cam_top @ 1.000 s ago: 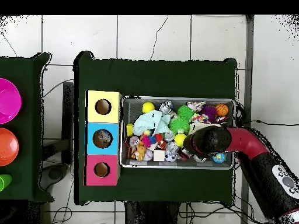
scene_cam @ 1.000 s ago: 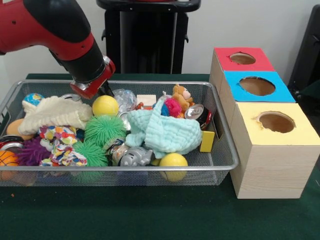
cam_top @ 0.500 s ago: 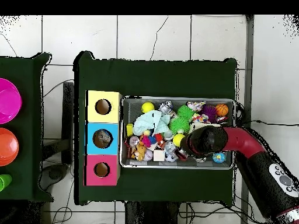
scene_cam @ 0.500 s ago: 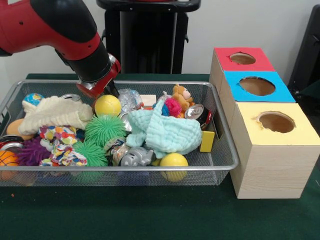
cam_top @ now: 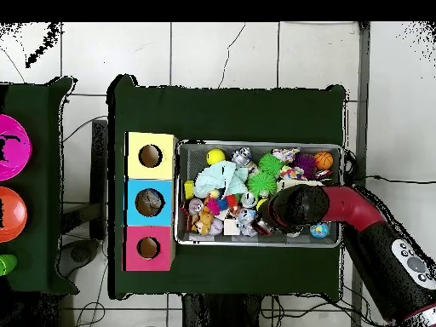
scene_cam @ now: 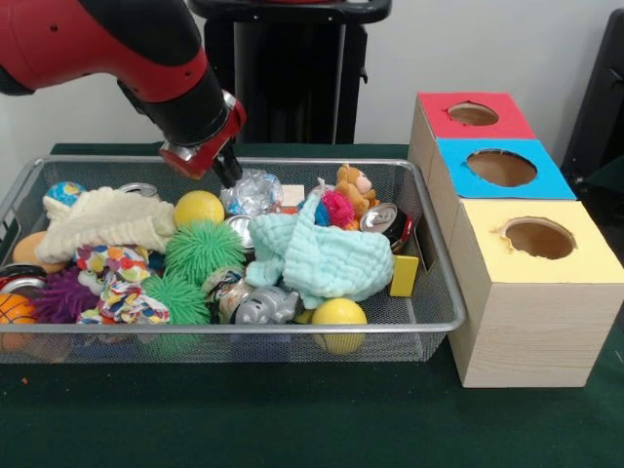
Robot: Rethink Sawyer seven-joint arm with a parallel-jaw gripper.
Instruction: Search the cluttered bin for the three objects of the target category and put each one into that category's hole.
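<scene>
Hovering above the far side of the wire bin (scene_cam: 429, 322), the pincer (scene_cam: 227, 172) hangs over the crinkled clear wrapper (scene_cam: 252, 191), with a yellow ball (scene_cam: 198, 208) just beside it, lower and toward the bin's cloth-covered end. How far the pincer is open cannot be told from either view; nothing can be seen in it. Which category is wanted is not shown. If balls are the target, the nearest lies just below and to one side of the tip, so a short sideways shift and a drop would likely reach it; being round, it has no long axis to align with. A second yellow ball (scene_cam: 337, 313) sits at the near wall, well apart.

Only the front view shows the tip clear of the clutter. From overhead the arm (cam_top: 341, 207) covers it, though that view shows the three box holes, yellow (cam_top: 150, 156), blue (cam_top: 150, 202) and red (cam_top: 148, 248), in a row beyond the bin's end.
</scene>
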